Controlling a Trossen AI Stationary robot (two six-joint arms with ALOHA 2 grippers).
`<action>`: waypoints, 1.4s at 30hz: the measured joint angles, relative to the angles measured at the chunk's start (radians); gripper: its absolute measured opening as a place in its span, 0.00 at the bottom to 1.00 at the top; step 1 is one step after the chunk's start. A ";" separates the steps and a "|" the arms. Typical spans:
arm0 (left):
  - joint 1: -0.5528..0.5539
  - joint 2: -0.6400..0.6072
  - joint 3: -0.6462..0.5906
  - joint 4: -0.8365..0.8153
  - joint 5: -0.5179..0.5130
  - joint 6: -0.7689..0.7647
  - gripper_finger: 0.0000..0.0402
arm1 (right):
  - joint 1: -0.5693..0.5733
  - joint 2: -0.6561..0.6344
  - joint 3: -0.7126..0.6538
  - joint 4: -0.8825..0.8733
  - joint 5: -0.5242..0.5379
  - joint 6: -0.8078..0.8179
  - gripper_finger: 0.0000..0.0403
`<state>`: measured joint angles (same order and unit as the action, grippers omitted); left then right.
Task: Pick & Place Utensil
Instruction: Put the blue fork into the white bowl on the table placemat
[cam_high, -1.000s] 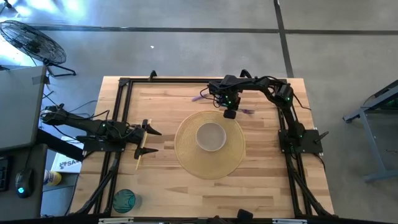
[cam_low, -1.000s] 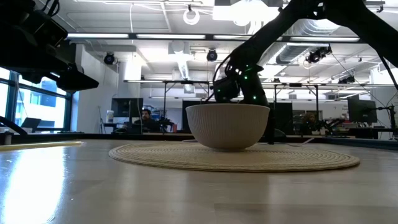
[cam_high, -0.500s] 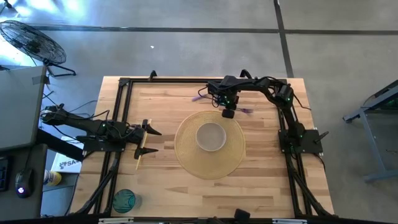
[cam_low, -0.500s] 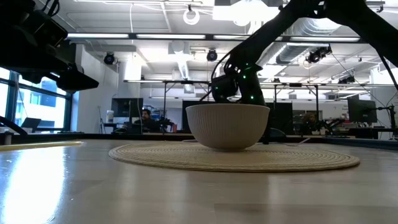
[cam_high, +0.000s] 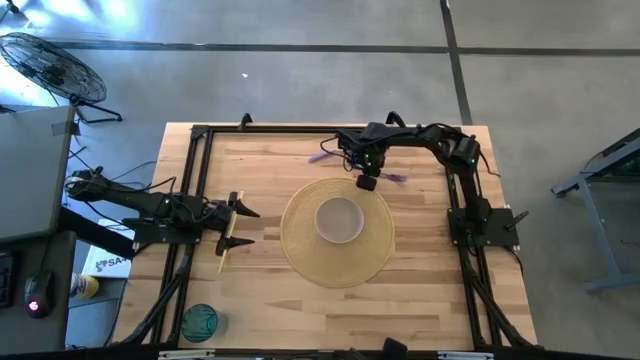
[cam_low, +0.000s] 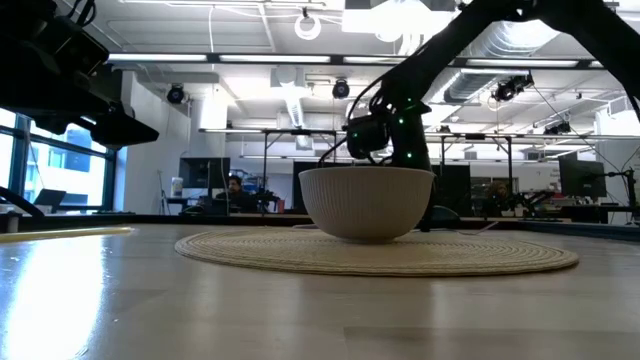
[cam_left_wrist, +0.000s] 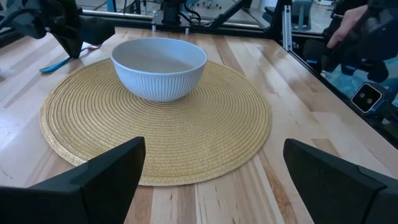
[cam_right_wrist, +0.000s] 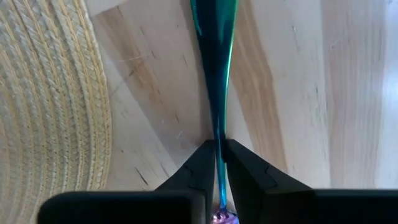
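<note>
The utensil (cam_right_wrist: 214, 56) is slim and shines blue-green; in the high view purple-blue bits (cam_high: 396, 178) show beside my right gripper (cam_high: 367, 183). That gripper (cam_right_wrist: 217, 144) is shut on it, just past the far edge of the round woven mat (cam_high: 337, 262). In the low view it (cam_low: 366, 137) stands behind the white ribbed bowl (cam_low: 366, 203), which sits on the mat's middle (cam_high: 339, 220). My left gripper (cam_high: 243, 226) waits open at the table's left side, its fingers spread wide (cam_left_wrist: 213, 149). My right gripper pinches the utensil's narrow handle (cam_right_wrist: 217, 132) between its two fingers (cam_right_wrist: 199, 168), coming from above and slanting down. The handle runs straight on ahead of the fingertips over the bare wood beside the mat. Whether its far end rests on the table cannot be told.
A black frame (cam_high: 196, 180) runs around the table's left, far and right sides. A teal round object (cam_high: 199, 322) sits at the near left corner. A pale strip (cam_high: 227, 245) lies under my left gripper. Bare wood lies near of the mat. A person (cam_low: 232, 186) sits far behind.
My right gripper has sunk a little behind the bowl, and its arm's elbow has swung slightly toward the table's right edge. Bowl and mat have stayed put.
</note>
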<state>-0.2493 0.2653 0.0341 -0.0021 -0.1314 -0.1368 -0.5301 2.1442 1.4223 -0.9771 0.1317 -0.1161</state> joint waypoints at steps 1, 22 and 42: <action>0.000 0.000 0.000 0.000 0.000 0.000 0.94 | -0.001 -0.007 -0.013 0.010 0.007 0.011 0.07; 0.000 0.000 0.000 0.000 0.000 0.000 0.94 | 0.136 -0.453 -0.067 0.090 0.125 0.123 0.03; 0.000 0.000 0.000 0.000 0.000 0.000 0.94 | 0.502 -0.549 -0.067 0.356 0.080 0.343 0.05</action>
<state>-0.2493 0.2650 0.0340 -0.0021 -0.1314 -0.1368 -0.0285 1.5955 1.3548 -0.6213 0.2116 0.2268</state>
